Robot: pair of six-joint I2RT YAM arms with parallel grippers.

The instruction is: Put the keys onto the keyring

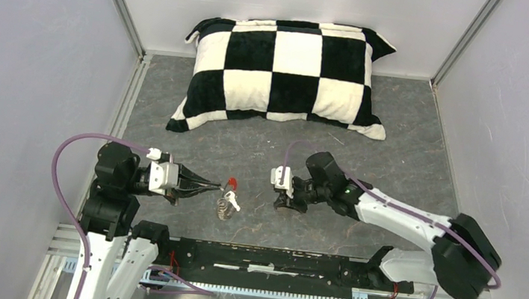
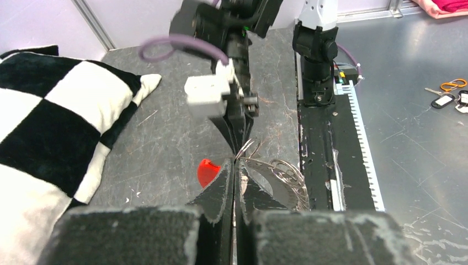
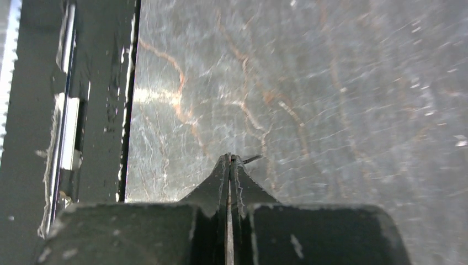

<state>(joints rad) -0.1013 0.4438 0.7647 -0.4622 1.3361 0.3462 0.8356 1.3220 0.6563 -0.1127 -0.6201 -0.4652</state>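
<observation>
**Both grippers clenched over the near half of the table; keyring in the left one**

We see a grey, marbled table (image 1: 398, 135) walled by pale panels. A black-and-white checkered pillow (image 1: 286, 69) lies along its far edge, roughly centred. A black rail (image 1: 271, 259) runs along the near edge, between the two arm bases. The left arm reaches in from the near left corner and the right arm from the near right corner, so that their tips face each other across the middle of the near half.

The left gripper (image 1: 218, 187) is clenched. In its wrist view we see thin silvery wire loops coming out from between the closed fingers, so we read it as grasping the keyring (image 1: 224, 207). The keyring sits just inside the near edge, a little left of centre, and its coils bunch on the side nearer the rail. Its red sleeve (image 1: 232, 184) lies just beside the fingertips, on the far side. A small white piece (image 1: 233, 204) touches the coils; we cannot tell what it is.

The right gripper (image 1: 286, 206) points down at the table, near the keyring but apart from it, with its fingers pressed together. A thin dark sliver (image 3: 253, 159) juts out at their tips; it is too small for us to name.

In the left wrist view, a small bunch of tags (image 2: 444, 100) with an orange ring lies on bare metal beyond the rail.
</observation>
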